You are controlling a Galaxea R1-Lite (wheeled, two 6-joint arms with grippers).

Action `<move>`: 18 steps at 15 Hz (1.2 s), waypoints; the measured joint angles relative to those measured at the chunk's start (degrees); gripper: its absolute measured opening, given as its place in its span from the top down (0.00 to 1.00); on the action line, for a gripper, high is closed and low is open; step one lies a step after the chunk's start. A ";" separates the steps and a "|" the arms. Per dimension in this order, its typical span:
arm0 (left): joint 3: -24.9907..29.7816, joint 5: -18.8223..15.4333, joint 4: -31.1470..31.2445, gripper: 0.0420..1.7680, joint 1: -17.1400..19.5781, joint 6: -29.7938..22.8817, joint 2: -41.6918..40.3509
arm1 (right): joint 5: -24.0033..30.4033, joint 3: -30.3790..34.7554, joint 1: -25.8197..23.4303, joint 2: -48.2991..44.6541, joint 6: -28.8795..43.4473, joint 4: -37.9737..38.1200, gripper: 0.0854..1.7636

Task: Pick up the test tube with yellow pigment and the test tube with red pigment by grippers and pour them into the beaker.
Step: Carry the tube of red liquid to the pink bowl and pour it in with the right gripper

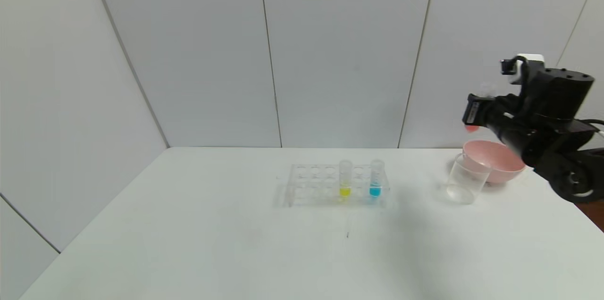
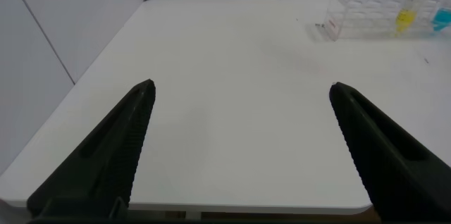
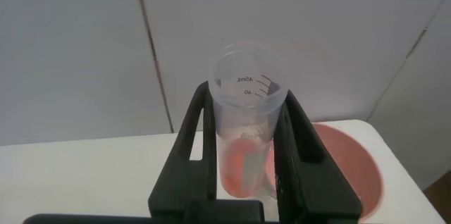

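Note:
My right gripper (image 1: 475, 112) is shut on the test tube with red pigment (image 1: 472, 126) and holds it in the air, above the beaker (image 1: 466, 180). In the right wrist view the tube (image 3: 246, 118) sits between the two fingers of the gripper (image 3: 244, 96), red liquid at its bottom. The test tube with yellow pigment (image 1: 345, 180) stands upright in the clear rack (image 1: 311, 183); it also shows in the left wrist view (image 2: 406, 14). My left gripper (image 2: 242, 87) is open and empty over the table's near left part.
A tube with blue liquid (image 1: 375, 180) stands in the rack to the right of the yellow one. A pink bowl (image 1: 496, 160) stands right behind the beaker and shows below the held tube in the right wrist view (image 3: 356, 171). The white table (image 1: 236, 243) ends close on the right.

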 joint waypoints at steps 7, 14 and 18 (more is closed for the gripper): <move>0.00 0.00 0.00 0.00 0.00 0.00 0.00 | 28.89 9.50 -22.02 -4.89 -14.10 -3.36 0.74; 0.00 0.00 0.00 0.00 0.00 0.00 0.00 | 40.53 14.84 -24.27 -5.08 -35.18 -5.61 0.74; 0.00 0.00 0.00 0.00 0.00 0.00 0.00 | 41.95 14.67 -23.81 -3.23 -49.30 -5.41 0.74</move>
